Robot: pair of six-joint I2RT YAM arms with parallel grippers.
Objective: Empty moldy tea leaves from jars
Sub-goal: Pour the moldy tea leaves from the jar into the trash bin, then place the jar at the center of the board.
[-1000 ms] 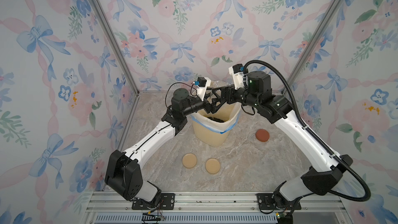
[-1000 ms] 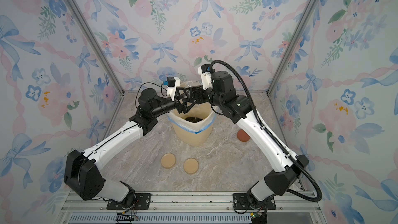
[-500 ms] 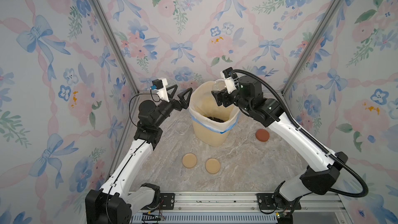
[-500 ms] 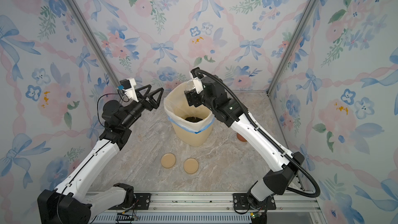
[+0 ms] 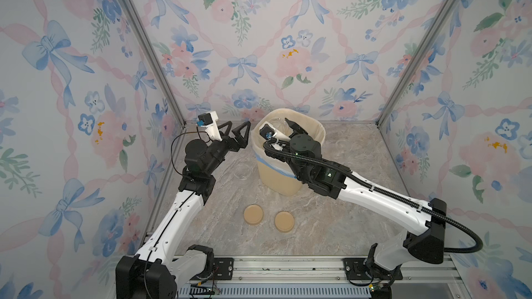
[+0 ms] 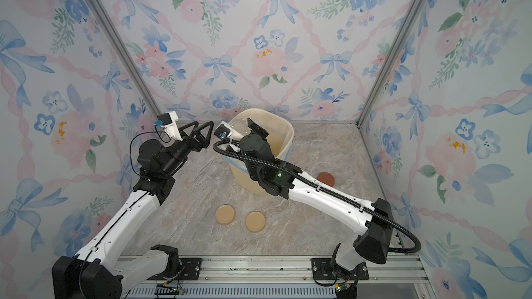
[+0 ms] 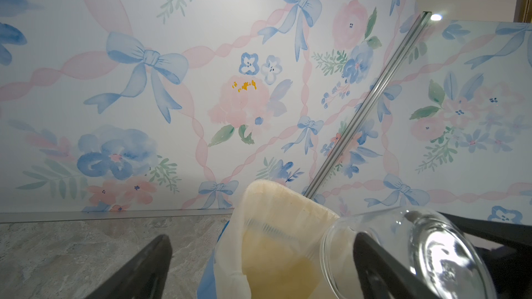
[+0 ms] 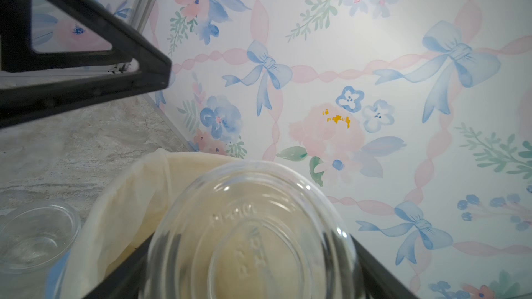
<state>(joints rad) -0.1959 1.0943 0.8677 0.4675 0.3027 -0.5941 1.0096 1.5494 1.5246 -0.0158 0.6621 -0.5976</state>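
Grips a jar (image 8: 253, 211) tipped mouth-down over the bin (image 5: 283, 179) with the right gripper (image 8: 250, 277), so tea leaves drop inside; none visible. Holds left gripper (image 5: 239, 130) wide open, empty, beside the bin.

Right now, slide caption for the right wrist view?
Right claw holds a tipped glass jar over the lined bin; empty jar alongside.

Left gripper (image 5: 239, 124) agape, right (image 8: 250, 238) seemingly gripping
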